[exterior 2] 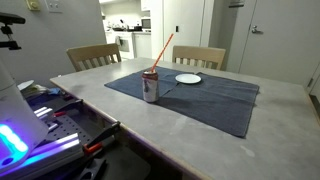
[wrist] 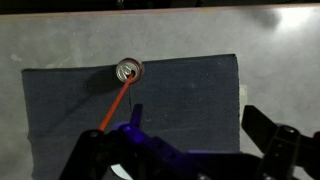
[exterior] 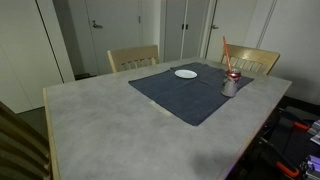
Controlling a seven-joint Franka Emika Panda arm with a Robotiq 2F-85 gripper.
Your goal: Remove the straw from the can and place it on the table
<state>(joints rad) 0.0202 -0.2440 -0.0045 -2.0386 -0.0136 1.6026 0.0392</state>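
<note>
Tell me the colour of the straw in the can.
Red-orange; the straw shows best in the wrist view.

Two pale wooden chairs [exterior: 133, 57] stood side by side, white doors [exterior: 108, 25] lined the wall behind, lit room through open doorway [exterior 2: 130, 30].

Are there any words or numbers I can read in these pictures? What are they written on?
No text can be read in any view.
The can: it has a red-pink marking near its top, too small and blurred to read.
The plate: plain white, no writing shows.
The mat and the table: no writing shows.
</note>
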